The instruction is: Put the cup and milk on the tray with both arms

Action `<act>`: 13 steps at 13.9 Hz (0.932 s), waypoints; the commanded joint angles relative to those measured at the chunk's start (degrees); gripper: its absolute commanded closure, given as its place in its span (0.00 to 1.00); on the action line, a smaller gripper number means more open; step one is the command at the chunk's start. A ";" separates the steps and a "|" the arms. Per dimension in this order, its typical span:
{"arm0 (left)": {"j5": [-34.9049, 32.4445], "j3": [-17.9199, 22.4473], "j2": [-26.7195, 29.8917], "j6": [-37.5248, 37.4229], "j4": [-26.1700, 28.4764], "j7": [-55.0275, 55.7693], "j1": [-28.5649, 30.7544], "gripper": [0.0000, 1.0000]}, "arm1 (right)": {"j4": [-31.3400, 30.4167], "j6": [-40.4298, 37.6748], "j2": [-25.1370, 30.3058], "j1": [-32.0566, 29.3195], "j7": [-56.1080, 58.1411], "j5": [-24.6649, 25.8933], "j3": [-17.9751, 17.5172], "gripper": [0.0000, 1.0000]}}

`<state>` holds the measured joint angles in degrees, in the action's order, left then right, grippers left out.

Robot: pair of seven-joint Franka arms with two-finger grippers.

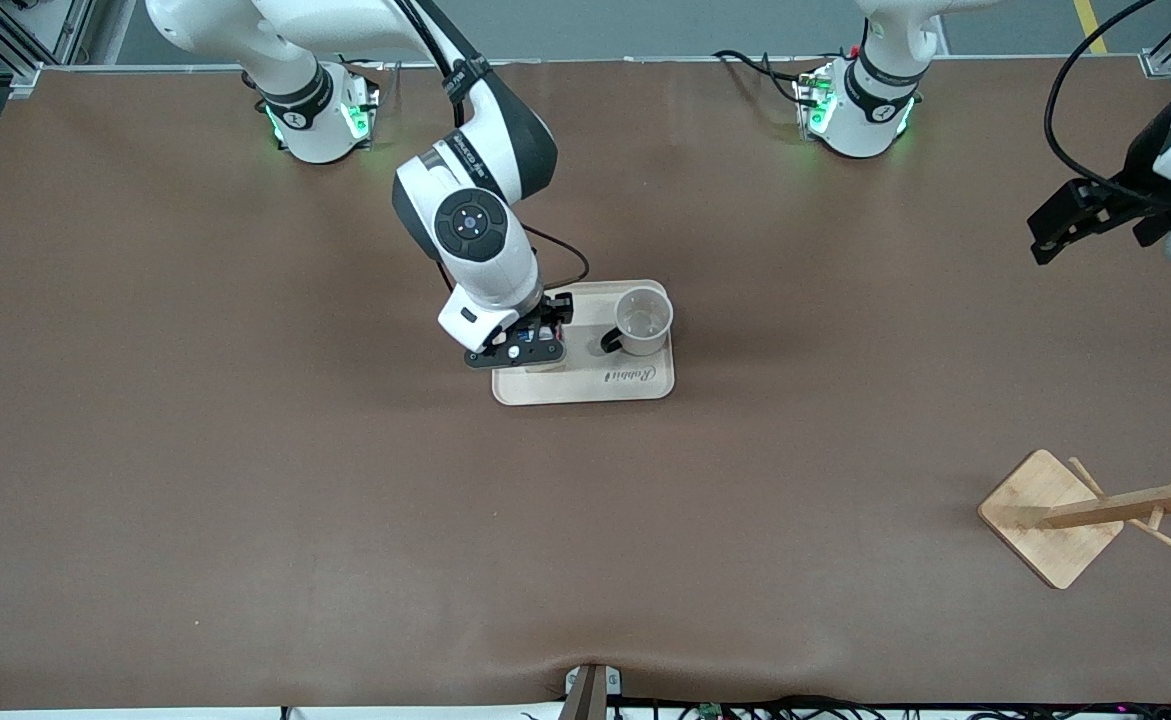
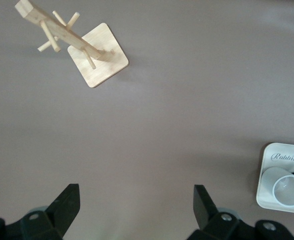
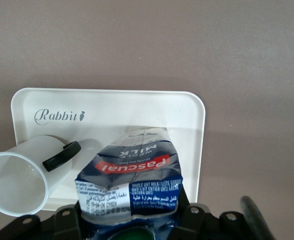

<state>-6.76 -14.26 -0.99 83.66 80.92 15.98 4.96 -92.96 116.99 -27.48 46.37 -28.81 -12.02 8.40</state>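
The cream tray (image 1: 585, 388) lies mid-table, and it also shows in the right wrist view (image 3: 112, 105). The white cup (image 1: 643, 322) stands upright on the tray's end toward the left arm, black handle toward the milk (image 3: 62, 156). My right gripper (image 1: 525, 345) is shut on the dark-blue milk carton (image 3: 132, 175) and holds it upright over the tray's other end, beside the cup. I cannot tell whether the carton's base touches the tray. My left gripper (image 1: 1075, 220) is open and empty, up over the left arm's end of the table (image 2: 137, 205).
A wooden mug rack (image 1: 1050, 515) on a square base stands near the left arm's end, nearer the front camera; it shows in the left wrist view (image 2: 97, 62). The brown table cover (image 1: 345, 500) is bare around the tray.
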 commanded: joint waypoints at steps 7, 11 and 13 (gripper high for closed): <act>1.04 10.31 5.65 0.89 6.53 -1.12 -8.82 0.00 | -1.70 -1.67 1.55 0.30 0.77 -0.81 0.12 0.00; 1.13 9.00 5.38 0.89 6.27 -1.04 -9.27 0.00 | -1.70 -2.65 1.90 0.21 0.86 -0.63 0.12 0.00; 1.13 8.99 4.51 0.98 6.01 -1.04 -9.44 0.00 | -1.70 -3.78 2.25 0.12 0.86 -0.63 0.12 0.00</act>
<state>-6.36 -5.20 3.30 83.86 86.19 15.70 -4.43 -92.99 114.18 -27.29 46.38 -28.54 -12.13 8.39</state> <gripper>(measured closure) 0.000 0.000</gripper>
